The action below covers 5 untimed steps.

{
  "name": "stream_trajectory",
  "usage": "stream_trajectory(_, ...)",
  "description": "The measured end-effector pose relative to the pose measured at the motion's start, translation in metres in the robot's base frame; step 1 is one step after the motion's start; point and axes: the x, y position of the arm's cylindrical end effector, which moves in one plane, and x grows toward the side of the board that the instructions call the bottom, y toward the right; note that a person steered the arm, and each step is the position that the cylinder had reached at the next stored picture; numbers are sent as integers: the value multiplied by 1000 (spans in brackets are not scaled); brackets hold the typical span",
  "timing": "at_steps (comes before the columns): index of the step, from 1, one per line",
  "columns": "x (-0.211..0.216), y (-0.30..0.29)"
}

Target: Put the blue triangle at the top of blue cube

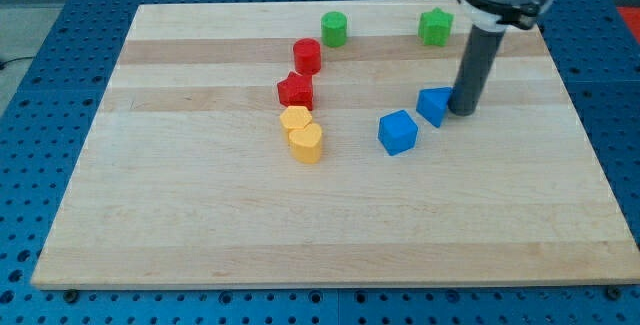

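Touching: your tool, a dark rod tip [462,111] without jaws, against small blue triangle block's [434,105] right side; blue cube block [397,132] near-left. Risk: leftward push overshoots, triangle striking cube.

My arm enters from the far right, its silver-grey wrist cut off by the frame's upper edge. From it my dark rod hangs straight and upright, and my tip [462,111] is set down on the right half of the scene.
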Motion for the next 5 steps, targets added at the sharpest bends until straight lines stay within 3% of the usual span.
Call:
stream_trajectory(2, 0, -39)
stream_trajectory(5, -2, -9)
